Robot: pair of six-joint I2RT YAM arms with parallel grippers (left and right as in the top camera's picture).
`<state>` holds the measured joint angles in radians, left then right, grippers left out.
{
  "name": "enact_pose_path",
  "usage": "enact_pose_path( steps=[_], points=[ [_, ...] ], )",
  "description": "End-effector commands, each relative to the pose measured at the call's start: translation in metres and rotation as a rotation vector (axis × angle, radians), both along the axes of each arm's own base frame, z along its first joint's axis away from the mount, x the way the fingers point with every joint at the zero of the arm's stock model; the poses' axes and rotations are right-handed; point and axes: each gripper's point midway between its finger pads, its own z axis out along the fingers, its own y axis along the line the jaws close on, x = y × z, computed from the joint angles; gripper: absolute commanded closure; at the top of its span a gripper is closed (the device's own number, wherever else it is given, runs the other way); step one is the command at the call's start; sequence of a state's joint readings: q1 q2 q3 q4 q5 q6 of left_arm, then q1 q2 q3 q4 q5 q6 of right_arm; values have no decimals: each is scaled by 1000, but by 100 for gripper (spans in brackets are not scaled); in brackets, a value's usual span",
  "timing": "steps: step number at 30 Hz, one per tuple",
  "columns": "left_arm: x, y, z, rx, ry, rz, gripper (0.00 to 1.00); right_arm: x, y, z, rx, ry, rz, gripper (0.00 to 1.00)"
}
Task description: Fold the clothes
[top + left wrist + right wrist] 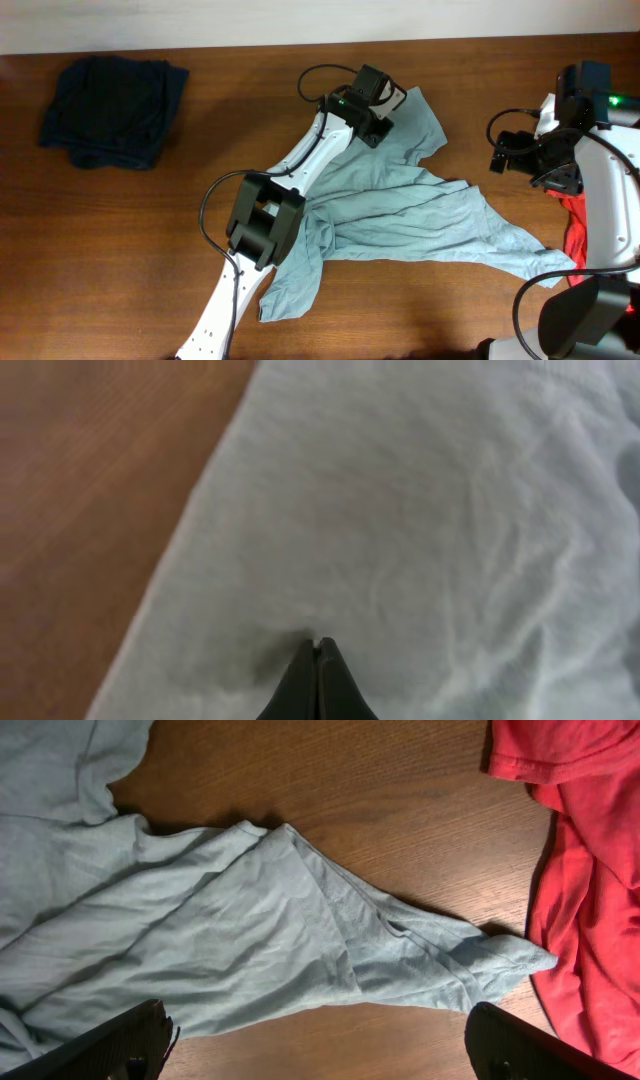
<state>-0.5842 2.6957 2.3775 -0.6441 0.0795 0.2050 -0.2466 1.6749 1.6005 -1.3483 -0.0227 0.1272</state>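
a brown wooden table point(120, 240) fills the overhead view, with a strip of white wall point(200, 20) along its far edge. a folded dark navy garment point(110, 110) lies at the far left corner. a pale blue-grey cotton t-shirt point(400, 215) sprawls crumpled across the middle. a red cloth garment point(577, 225) lies bunched at the right edge, just beside the shirt's trailing end.

the left gripper point(318, 647) sits on the shirt's far part, fingers pressed fully together with a small pucker of cloth pinched at the tips. the right gripper point(315, 1020) hangs above the shirt's right end, fingers point(130, 1040) spread wide, holding nothing.
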Motion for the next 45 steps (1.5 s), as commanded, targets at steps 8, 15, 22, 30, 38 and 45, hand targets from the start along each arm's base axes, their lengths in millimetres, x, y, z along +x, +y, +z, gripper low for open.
enact_pose_path(
  steps=[8, 15, 22, 30, 38, 45],
  points=[
    [42, 86, -69, 151, -10, 201, 99, -1, -3, -4, -6, 12, -5, 1],
    [80, 144, -59, 161, -76, 327, 99, -1, -3, -4, -6, 12, -5, 1],
    [109, 174, -18, 113, -126, 405, 99, -1, -3, -4, -6, 12, -5, 1],
    [128, 158, 101, -49, -243, 467, 97, -1, -3, -4, -6, 12, -5, 1],
    [81, 158, 87, -91, 23, 540, 97, -1, -3, -4, -6, 12, -5, 1],
    [53, 168, 58, -15, 164, 570, 96, -1, -3, -4, -6, 12, -5, 1]
  ],
)
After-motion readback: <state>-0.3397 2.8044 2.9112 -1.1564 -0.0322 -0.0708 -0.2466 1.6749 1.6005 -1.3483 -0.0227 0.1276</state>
